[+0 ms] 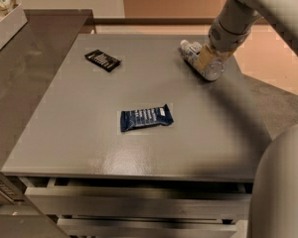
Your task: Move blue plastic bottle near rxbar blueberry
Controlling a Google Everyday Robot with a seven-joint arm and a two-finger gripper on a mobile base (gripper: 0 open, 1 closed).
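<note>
Since the gripper is set down over the bottom end of the bottle, which lies on its side at the far right of the table, the grasping step is judged to be in hand. Whether the gripper is clamped on the bottle or merely set against it cannot be told. The bar lies flat near the middle of the table, well apart from the bottle, nearer the front edge. A black wrapper lies at the far left, apart from both. Nothing of the carry is judged to be done yet. For the next move a firm hold on the round body is called for, since it could roll. The bottle would then have to be lifted clear, brought forward and leftward, and set down just beside the bar without the bar being pushed.
</note>
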